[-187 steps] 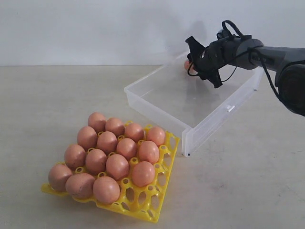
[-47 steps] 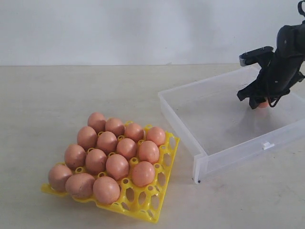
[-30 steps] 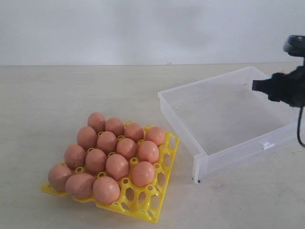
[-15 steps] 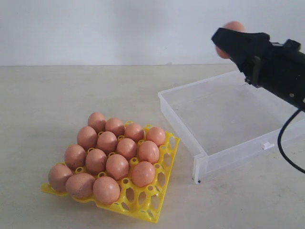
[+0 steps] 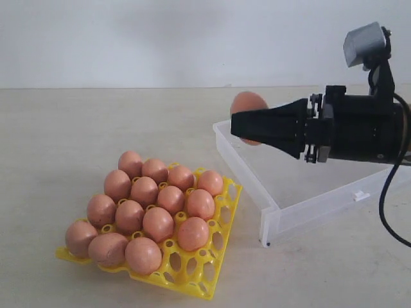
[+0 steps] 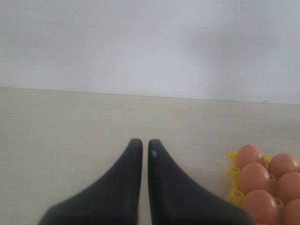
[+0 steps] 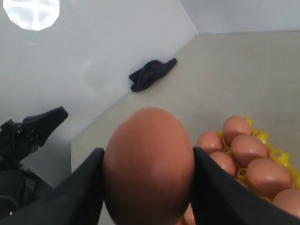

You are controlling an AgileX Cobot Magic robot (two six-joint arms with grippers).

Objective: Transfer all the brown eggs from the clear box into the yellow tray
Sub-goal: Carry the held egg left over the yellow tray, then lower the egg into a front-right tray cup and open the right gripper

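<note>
My right gripper point(image 5: 243, 127) point(image 7: 147, 161) is shut on one brown egg point(image 5: 248, 106) point(image 7: 149, 164), held in the air over the near-left corner of the clear box point(image 5: 270, 212). No other egg shows in the box. The yellow tray point(image 5: 218, 256) point(image 7: 279, 157) lies to the left, with several brown eggs point(image 5: 144, 208) point(image 7: 243, 147) in its cups; cups along its right and front edge are bare. In the left wrist view my left gripper point(image 6: 141, 145) is shut on nothing above bare table, the yellow tray point(image 6: 232, 172) and eggs point(image 6: 255, 180) off to one side.
The pale table runs to a white wall behind. A cable point(image 5: 385, 205) hangs from my right arm past the box's latch tab point(image 5: 361, 194). In the right wrist view a dark cloth point(image 7: 152, 73) lies on the table by the wall.
My right gripper has lifted the egg out of the far side of the box and swung it leftward, toward the tray. The tray's eggs have not moved.
</note>
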